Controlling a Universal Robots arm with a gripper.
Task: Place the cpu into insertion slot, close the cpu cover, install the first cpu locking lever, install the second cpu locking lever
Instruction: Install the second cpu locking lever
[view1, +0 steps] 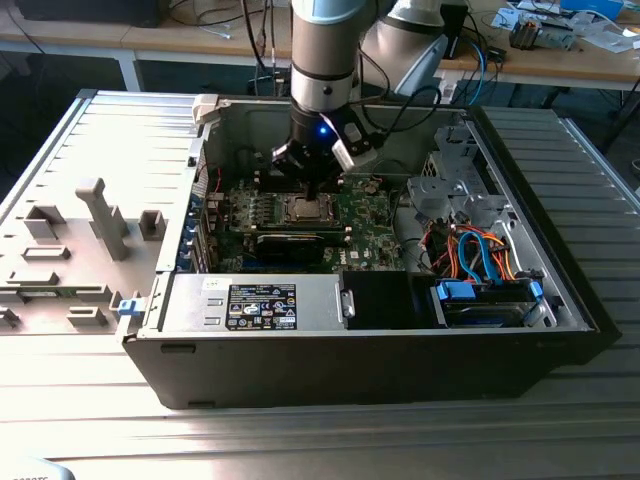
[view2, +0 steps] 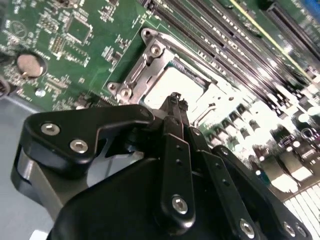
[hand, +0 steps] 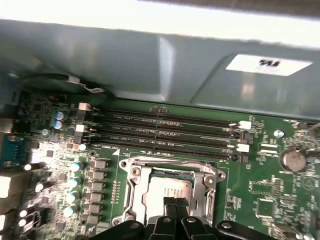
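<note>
The cpu (hand: 167, 186), a silvery-grey square, lies in the insertion slot (hand: 150, 167) on the green motherboard (view1: 370, 215). The cpu cover (hand: 131, 192), a silver frame, lies flat around it, and the chip's top (view2: 172, 80) shows through its window. My gripper (view2: 176, 102) hangs directly above the socket with its black fingers (view2: 175, 150) pressed together and nothing between them. In the first wrist view the gripper (hand: 175, 202) has its tips over the near part of the chip. In the exterior view the gripper (view1: 312, 190) stands just over the socket (view1: 305, 208). I cannot tell how the locking levers stand.
Long black memory slots (hand: 165, 132) run beside the socket. A coin battery (hand: 292, 159) sits on the board. A silver-grey power supply (view1: 262, 305) lies in the case's front. A drive cage with blue and orange cables (view1: 480, 250) is at the exterior view's right. The grey case wall (hand: 150, 65) rises behind.
</note>
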